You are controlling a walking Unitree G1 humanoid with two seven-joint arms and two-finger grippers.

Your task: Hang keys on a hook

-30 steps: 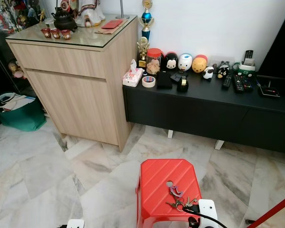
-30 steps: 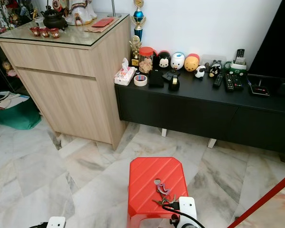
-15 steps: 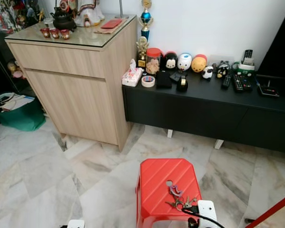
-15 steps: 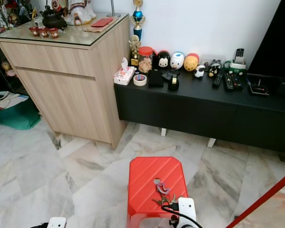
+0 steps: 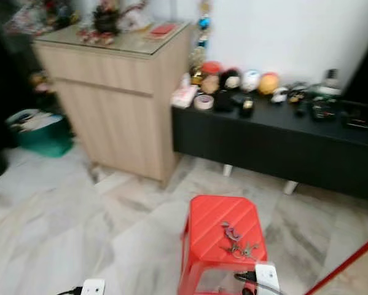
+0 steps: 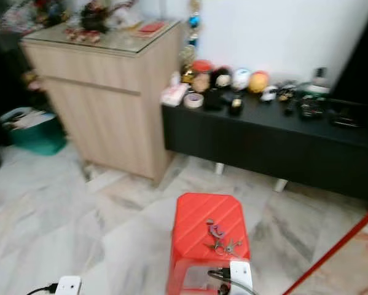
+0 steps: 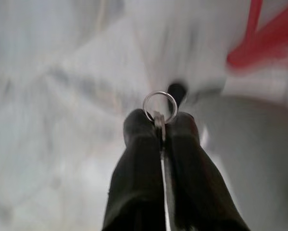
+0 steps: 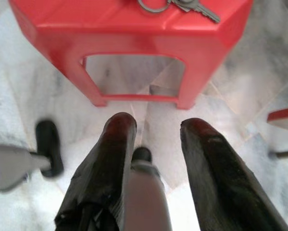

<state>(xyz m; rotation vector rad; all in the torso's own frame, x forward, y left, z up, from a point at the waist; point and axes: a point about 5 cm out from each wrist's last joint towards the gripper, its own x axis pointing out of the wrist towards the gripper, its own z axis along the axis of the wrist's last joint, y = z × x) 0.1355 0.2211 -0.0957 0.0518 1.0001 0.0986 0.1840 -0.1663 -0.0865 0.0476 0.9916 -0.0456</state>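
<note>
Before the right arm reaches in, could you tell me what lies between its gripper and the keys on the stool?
In the right wrist view, only the red stool's front edge and bare floor separate the right gripper from the keys.

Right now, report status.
Left gripper shut on key ring. Right gripper open, low before red stool. Keys on stool.

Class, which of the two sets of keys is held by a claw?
The silver ring pinched in the shut left claw; the other bunch lies loose on the red stool.
</note>
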